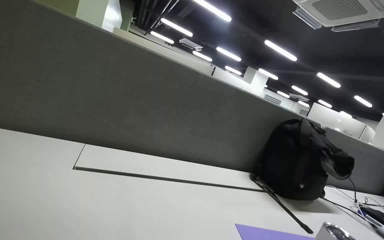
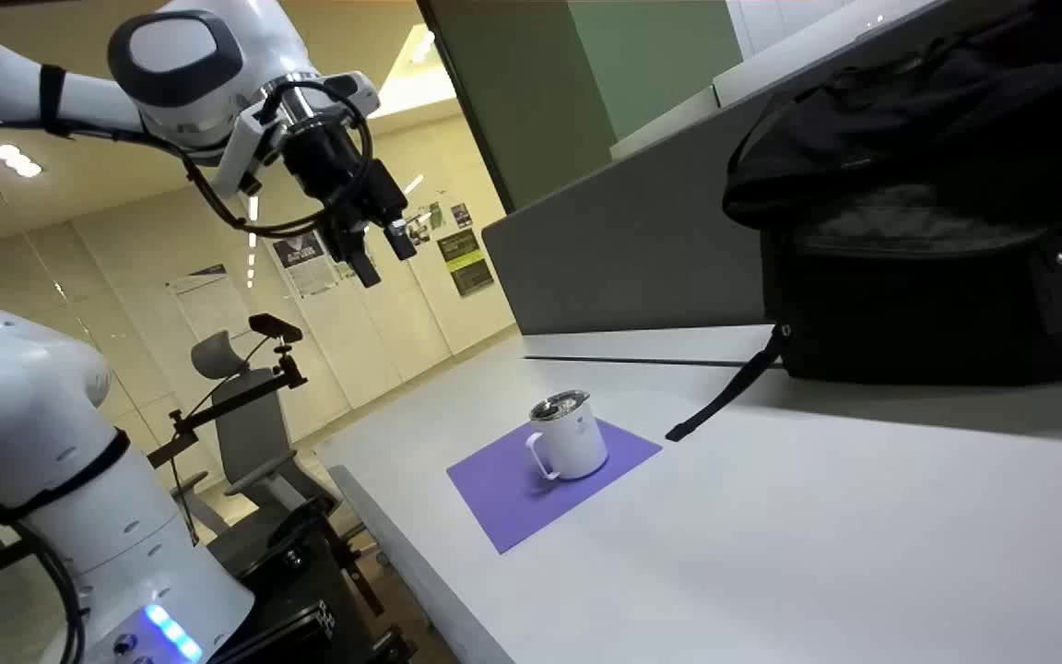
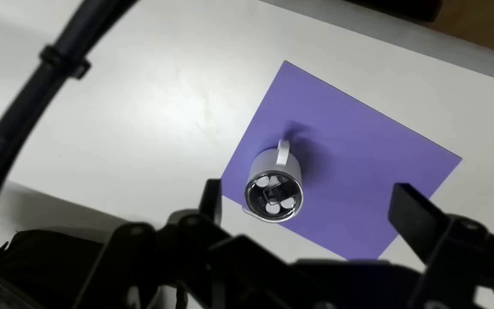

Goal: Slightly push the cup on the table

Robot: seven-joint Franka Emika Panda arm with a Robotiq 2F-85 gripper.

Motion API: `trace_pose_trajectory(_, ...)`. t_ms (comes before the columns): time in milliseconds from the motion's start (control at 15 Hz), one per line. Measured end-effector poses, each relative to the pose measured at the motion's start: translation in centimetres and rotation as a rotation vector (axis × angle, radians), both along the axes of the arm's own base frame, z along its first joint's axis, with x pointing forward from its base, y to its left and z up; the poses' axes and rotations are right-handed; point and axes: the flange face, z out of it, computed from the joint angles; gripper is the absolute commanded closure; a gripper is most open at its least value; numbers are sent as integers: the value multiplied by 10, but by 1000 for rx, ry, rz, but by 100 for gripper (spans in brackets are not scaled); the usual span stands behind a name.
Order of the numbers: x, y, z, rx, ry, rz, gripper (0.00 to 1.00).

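Wrist view: white cup (image 3: 274,185) shiny-topped, contents unclear.

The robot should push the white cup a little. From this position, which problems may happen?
Tipping: the cup stands upright, so a push high on its side might tilt or topple it.

Snagging: the handle sticks out, and the fingers, spread apart in the wrist view, could hook it and turn the cup.

Dragging: the cup stands on a purple sheet, which might slide along with it.
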Motion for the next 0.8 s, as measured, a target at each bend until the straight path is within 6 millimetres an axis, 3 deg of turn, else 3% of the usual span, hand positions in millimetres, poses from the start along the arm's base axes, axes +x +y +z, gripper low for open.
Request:
trace_pose_trajectory(667, 0, 0, 0, 0, 0, 0, 0)
trace_pose_trajectory(733, 1, 0, 0, 0, -1, 1, 25)
trace_pose_trajectory(800, 4, 2, -1, -3, -14, 4, 25)
